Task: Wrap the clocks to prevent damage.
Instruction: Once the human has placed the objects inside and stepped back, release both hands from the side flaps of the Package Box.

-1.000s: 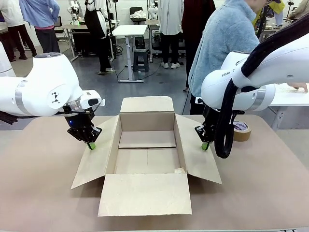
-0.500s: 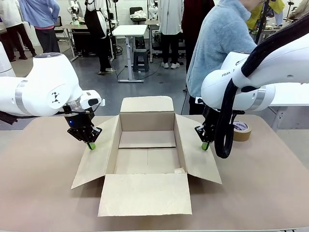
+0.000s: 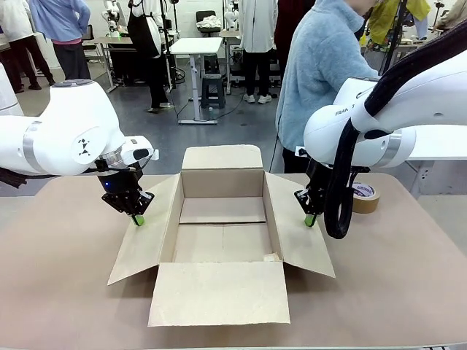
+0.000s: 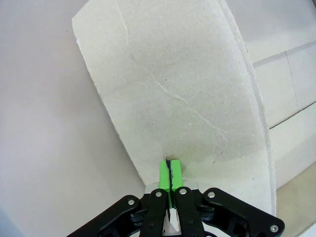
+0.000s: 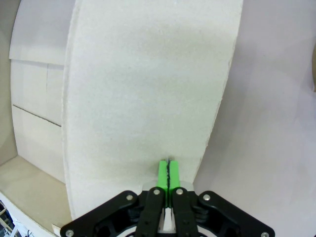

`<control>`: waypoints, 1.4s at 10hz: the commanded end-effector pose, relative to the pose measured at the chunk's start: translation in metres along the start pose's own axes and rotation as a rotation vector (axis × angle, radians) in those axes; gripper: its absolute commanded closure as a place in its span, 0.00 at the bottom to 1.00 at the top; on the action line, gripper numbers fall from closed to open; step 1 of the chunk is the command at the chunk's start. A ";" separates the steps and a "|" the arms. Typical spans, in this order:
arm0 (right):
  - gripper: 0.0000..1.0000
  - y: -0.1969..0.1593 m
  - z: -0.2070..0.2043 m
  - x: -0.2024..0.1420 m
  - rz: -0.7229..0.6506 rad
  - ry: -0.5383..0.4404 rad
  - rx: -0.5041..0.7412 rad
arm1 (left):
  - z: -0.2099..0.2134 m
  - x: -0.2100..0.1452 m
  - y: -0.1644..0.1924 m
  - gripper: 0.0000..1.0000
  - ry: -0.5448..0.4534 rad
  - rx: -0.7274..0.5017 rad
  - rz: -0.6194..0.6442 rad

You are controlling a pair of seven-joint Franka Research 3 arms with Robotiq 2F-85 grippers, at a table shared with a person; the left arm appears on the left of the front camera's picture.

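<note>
An open brown cardboard box (image 3: 222, 184) stands mid-table with all flaps spread, and its inside looks bare. The clocks are out of view. My left gripper (image 3: 138, 219) is shut, its green tips resting on the left flap (image 3: 144, 244) near its outer edge. In the left wrist view the gripper (image 4: 169, 170) presses its joined pads near the edge of that flap (image 4: 187, 89). My right gripper (image 3: 310, 219) is shut too, tips down on the right flap (image 3: 300, 244). The right wrist view has the gripper (image 5: 168, 170) touching the pale flap (image 5: 148, 84), with nothing between the pads.
A brown tape roll (image 3: 364, 197) lies on the table right of the box, behind my right arm. A person in a light blue fleece (image 3: 321, 73) stands at the far side. The front flap (image 3: 219, 292) lies flat towards the near table edge.
The person behind the table has shifted a little to the left. Both arms and the box have stayed still.
</note>
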State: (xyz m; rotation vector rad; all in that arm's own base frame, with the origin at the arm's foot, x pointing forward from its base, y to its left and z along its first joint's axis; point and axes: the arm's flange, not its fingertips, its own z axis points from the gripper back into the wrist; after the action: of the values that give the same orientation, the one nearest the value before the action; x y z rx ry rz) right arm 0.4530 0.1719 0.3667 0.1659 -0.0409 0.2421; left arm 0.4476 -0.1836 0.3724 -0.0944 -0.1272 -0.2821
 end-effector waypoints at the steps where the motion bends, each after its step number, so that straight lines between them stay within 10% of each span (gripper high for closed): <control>1: 0.99 0.001 0.001 -0.001 0.001 0.002 0.001 | -0.001 -0.001 0.000 0.99 0.005 0.012 0.009; 14: 0.99 0.001 0.001 -0.001 0.001 0.002 0.001 | -0.001 -0.001 0.000 0.99 0.005 0.012 0.009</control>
State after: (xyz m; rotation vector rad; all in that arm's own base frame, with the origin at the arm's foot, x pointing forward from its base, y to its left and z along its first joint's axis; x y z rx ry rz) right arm 0.4530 0.1719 0.3667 0.1659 -0.0409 0.2421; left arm 0.4476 -0.1836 0.3724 -0.0944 -0.1271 -0.2821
